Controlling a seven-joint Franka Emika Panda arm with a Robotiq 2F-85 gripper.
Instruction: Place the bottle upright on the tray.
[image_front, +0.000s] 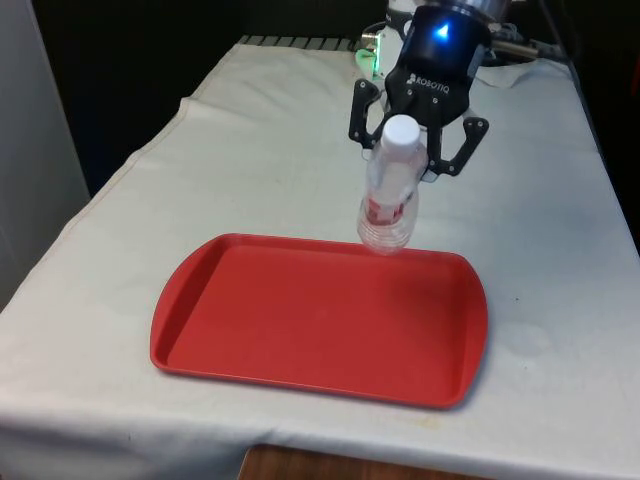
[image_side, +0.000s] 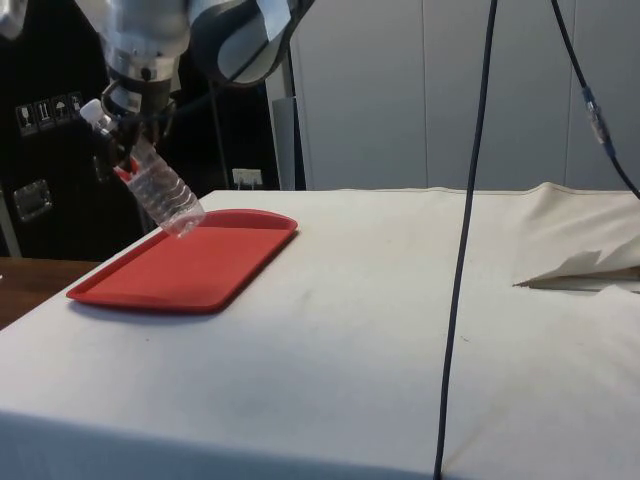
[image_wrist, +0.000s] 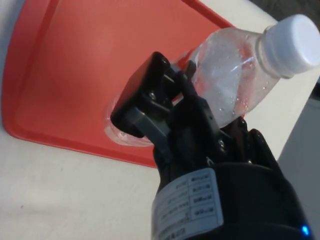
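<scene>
**Bottle held tilted over the tray's edge**

Bottle (image_front: 390, 190) caught in the claw (image_front: 415, 150), clear plastic with a white cap and a red band round its middle. Held up in the air, not standing. Tilted, with the cap end high and beside the claw, and the bottom end hanging lower, out past the fingers (image_wrist: 150, 107).

Claw closed tight around the bottle's middle, one finger on each side, as seen in the wrist view.

Bottom of the bottle (image_side: 165, 195) over the far rim of the red tray (image_front: 320, 320), on the side nearest the robot. Not touching the tray floor in the side view, but hanging well above it.

Tray (image_side: 185, 265) flat on the white cloth (image_front: 260, 140), near the table's front edge.
</scene>
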